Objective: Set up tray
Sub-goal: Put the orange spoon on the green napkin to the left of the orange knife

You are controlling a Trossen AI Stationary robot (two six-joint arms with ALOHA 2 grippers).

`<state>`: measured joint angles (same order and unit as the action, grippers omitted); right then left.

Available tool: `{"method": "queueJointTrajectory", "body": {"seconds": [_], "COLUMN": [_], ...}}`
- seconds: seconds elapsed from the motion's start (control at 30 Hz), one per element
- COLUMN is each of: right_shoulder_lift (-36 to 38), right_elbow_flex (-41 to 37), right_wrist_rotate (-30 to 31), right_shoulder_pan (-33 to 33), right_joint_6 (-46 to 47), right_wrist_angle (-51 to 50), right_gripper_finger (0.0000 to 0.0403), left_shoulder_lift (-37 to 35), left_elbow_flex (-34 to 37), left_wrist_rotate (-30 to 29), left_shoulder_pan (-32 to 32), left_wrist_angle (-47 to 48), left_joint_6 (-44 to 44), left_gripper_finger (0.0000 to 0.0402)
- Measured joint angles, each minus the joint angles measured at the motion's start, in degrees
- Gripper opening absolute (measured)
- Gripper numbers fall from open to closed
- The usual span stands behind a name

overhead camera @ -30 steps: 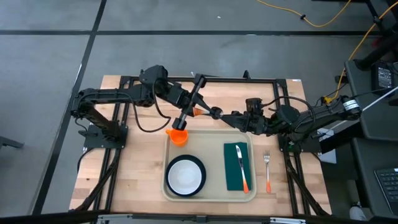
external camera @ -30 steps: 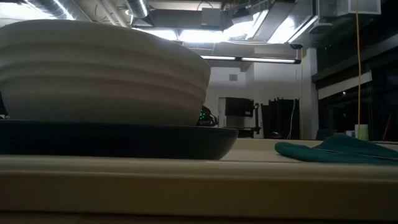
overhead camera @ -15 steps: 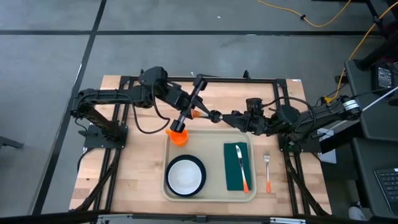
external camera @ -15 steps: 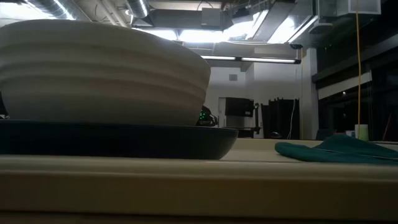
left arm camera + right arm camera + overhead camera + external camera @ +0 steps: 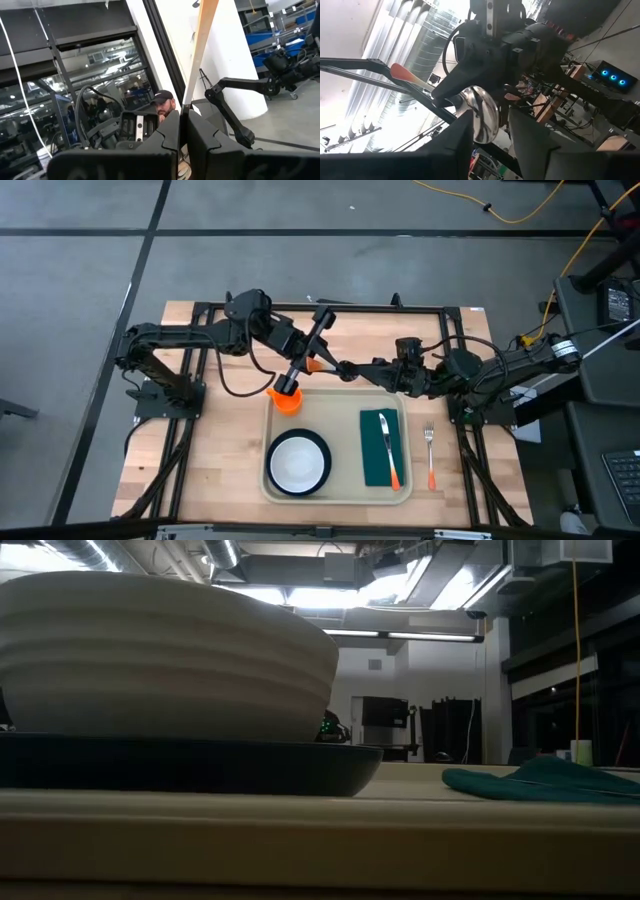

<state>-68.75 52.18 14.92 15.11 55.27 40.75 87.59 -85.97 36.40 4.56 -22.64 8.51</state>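
Nothing to read here: no label, brand, number or sign comes through legibly in any view (the room behind the table shows lit panels and dark equipment, but no lettering can be made out on them).

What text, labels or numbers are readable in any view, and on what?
None readable in any view.
Tray, plate, white bowl, teal napkin, fork, orange cup: no print shows.
Equipment at the high view's right edge: markings too small to read.
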Motion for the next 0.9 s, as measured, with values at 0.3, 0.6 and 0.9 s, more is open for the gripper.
{"method": "queueJointTrajectory", "body": {"seconds": [0.3, 0.6, 0.9], "right_shoulder_lift": [0.0, 0.0, 0.0], "right_elbow_flex": [0.0, 0.0, 0.0], "right_wrist_rotate": [0.0, 0.0, -0.1], "right_shoulder_pan": [0.0, 0.0, 0.0], "right_joint_6": [0.0, 0.2, 0.8], "right_wrist_angle": [0.0, 0.2, 0.1], "right_gripper_finger": [0.0095, 0.0093, 0.0093], "left_shoulder_lift": [0.2, 1.7, 2.5], "left_elbow_flex": [0.0, 0.0, 0.0], "left_wrist_rotate": [-0.3, 0.0, 0.8], "left_shoulder_pan": [0.0, 0.0, 0.5], "left_wrist_angle": [-0.3, -2.7, -3.0], "left_joint_6": [-0.3, -0.4, -1.2], "left_gripper_finger": [0.0004, 0.0004, 0.0004]}}
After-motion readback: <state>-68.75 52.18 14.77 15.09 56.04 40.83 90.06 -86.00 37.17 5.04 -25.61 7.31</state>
